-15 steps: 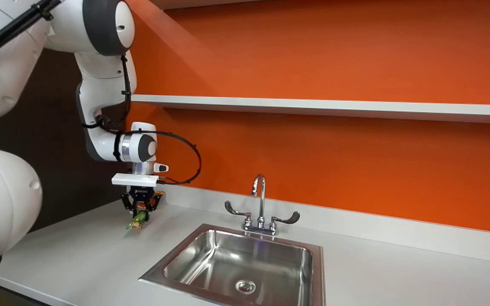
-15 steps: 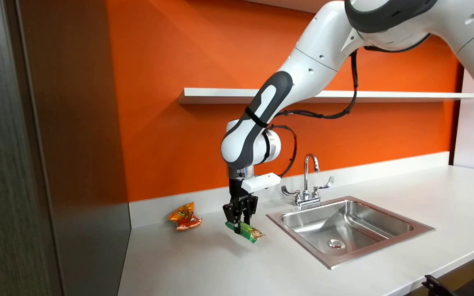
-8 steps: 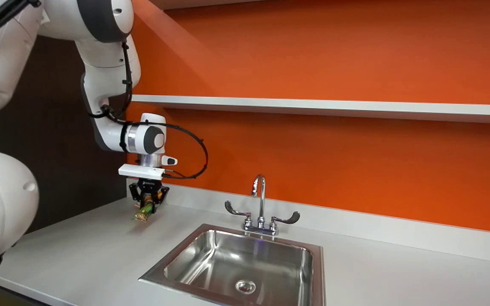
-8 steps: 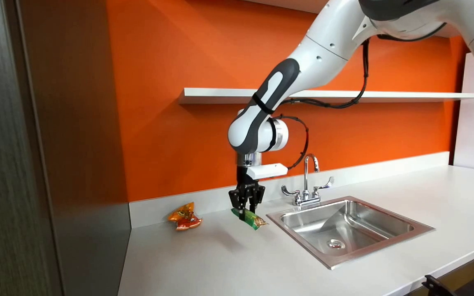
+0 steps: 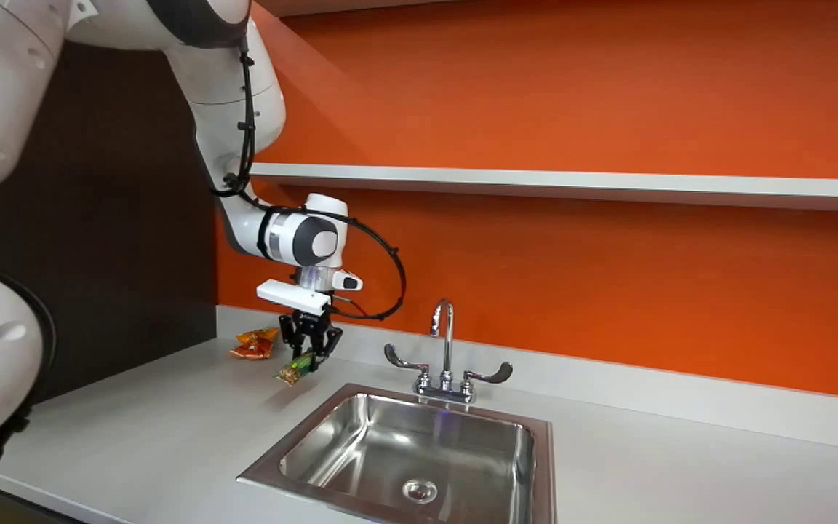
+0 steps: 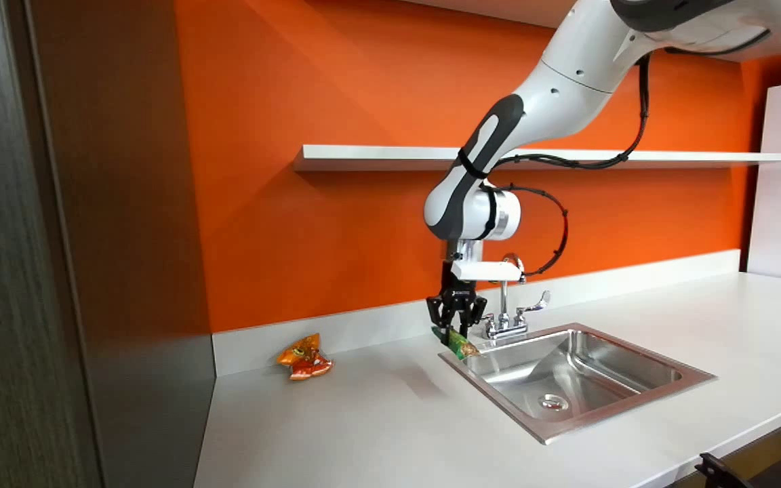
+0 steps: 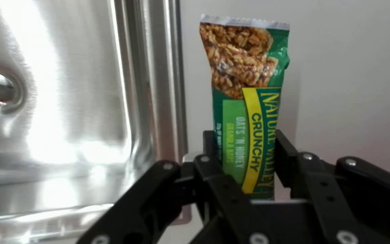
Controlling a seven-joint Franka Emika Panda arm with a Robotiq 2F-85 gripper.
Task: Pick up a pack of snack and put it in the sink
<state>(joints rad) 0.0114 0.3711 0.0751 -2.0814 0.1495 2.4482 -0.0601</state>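
Above the counter point(image 5: 135, 444), left of one sink point(image 5: 426, 444), one gripper point(image 7: 245, 147), two fingers point(image 7: 284, 156) clamped on one green snack pack point(image 7: 245, 101), one two-handled faucet point(image 5: 448, 356) at sink's far side, orange packaging point(image 6: 304, 357) far left, count unclear.

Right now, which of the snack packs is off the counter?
The green pack, held in the gripper; the orange-red packaging lies on the counter, near the backsplash.
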